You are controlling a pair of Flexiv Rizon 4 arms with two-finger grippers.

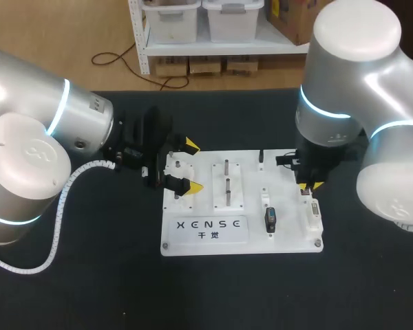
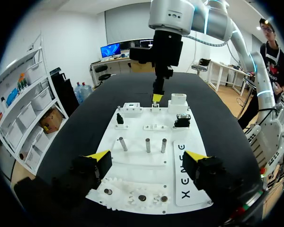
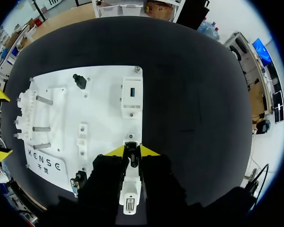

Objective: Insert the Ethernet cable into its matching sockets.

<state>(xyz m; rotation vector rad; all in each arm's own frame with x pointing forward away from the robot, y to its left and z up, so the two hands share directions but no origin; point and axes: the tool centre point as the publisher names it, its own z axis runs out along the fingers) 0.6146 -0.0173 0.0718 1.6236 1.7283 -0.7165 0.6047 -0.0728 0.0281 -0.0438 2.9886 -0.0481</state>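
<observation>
Right wrist view: pinching the dark Ethernet plug (image 3: 131, 158) in the right gripper (image 3: 132, 151), just above the white socket block (image 3: 129, 189) at the right edge of the white board (image 3: 104, 104). Straddling the board's left end with the left gripper (image 1: 192, 166) spread wide.

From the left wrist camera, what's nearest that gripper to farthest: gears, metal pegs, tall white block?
1. gears, between the left gripper's fingers.
2. metal pegs, ahead, in the middle.
3. tall white block, at the white board's far edge.
</observation>
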